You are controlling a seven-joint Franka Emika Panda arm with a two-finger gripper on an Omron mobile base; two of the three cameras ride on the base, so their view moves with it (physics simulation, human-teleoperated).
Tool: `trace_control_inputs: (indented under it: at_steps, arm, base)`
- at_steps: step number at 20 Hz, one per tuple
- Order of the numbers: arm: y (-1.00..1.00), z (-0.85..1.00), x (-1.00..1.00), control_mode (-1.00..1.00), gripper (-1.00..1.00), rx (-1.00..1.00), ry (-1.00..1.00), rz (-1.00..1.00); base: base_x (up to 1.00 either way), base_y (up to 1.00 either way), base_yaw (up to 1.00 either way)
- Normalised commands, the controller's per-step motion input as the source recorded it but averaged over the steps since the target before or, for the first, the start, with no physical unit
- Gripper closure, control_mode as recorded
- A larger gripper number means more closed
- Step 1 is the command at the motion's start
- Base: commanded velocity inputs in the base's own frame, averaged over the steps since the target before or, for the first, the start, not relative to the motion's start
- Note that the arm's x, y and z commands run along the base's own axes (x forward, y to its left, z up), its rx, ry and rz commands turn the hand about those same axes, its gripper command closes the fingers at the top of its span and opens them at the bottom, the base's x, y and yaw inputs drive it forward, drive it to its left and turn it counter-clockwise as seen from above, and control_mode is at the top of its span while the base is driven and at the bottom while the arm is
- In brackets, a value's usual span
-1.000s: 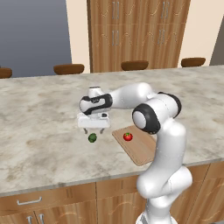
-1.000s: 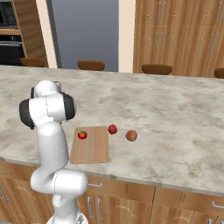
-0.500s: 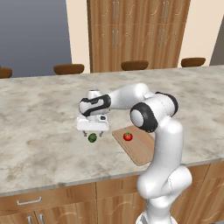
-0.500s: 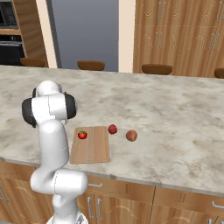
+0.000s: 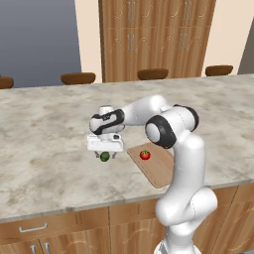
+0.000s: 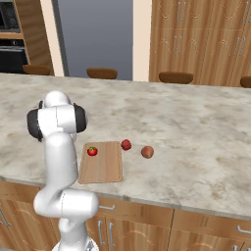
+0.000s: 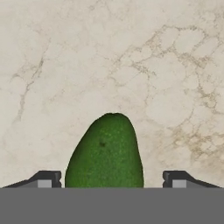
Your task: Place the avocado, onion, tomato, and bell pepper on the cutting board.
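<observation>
The gripper (image 5: 105, 155) hangs low over the counter (image 5: 44, 149), straddling the avocado (image 7: 105, 153), which lies on the stone just off the cutting board (image 5: 156, 166) at about 9 o'clock from it in the left base view. In the hand view the avocado sits between the two fingertips (image 7: 46, 178), slightly nearer the left one, its long axis pointing to 12 o'clock (across the closing line). The jaws stand apart, with visible gaps on both sides, not yet gripping. A tomato (image 5: 145, 155) already rests on the board.

Matt marble-look counter (image 5: 44, 124) – grained wooden cutting board (image 6: 104, 166)
</observation>
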Motion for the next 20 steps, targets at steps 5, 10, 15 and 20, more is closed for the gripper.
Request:
trace_control_inputs:
  at_steps: [5,10,15,20]
  arm:
    - [0.0,0.13,-0.07,-1.0,1.0,-0.01,-0.03,0.0]
    - [0.0,0.83,-0.26,-1.0,1.0,0.0,-0.18,0.0]
    - [-0.06,0.99,-0.42,-1.0,1.0,0.0,-0.25,0.0]
    - [-0.35,0.84,-0.55,-1.0,1.0,0.0,-0.27,0.04]
  base:
    - [0.0,0.0,0.0]
    - [0.0,0.0,0.0]
    - [0.0,0.0,0.0]
    - [0.0,0.0,0.0]
